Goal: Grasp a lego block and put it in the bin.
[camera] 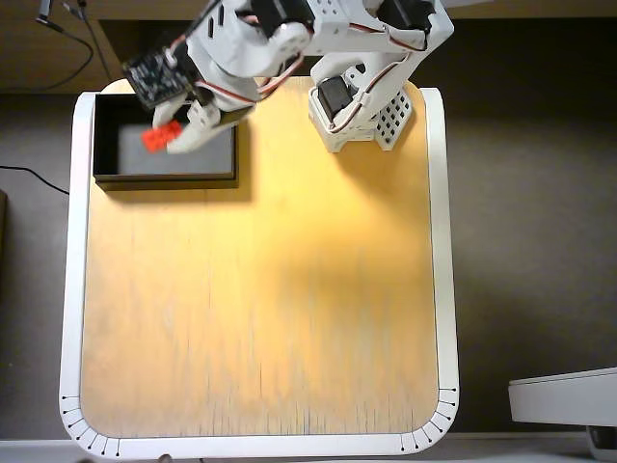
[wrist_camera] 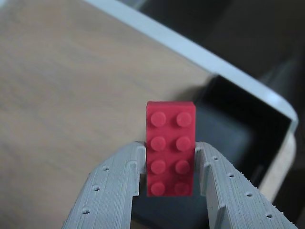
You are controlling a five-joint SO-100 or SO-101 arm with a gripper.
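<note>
A small bright red lego block (wrist_camera: 170, 148) with eight studs is clamped between my grey ribbed fingers (wrist_camera: 116, 183) in the wrist view, its far half sticking out past the tips. My gripper (wrist_camera: 170, 164) is shut on it. In the overhead view the lego block (camera: 160, 137) hangs over the inside of the black bin (camera: 108, 176), at the table's upper left corner, with my gripper (camera: 174, 135) reaching in from the right. The bin (wrist_camera: 257, 124) fills the lower right of the wrist view behind the block, its floor dark grey.
The arm's white base (camera: 359, 121) stands at the table's upper right, right of the bin. The wooden tabletop (camera: 260, 289) with a white rim spreads below. A white object (camera: 564, 397) lies off the table at the lower right.
</note>
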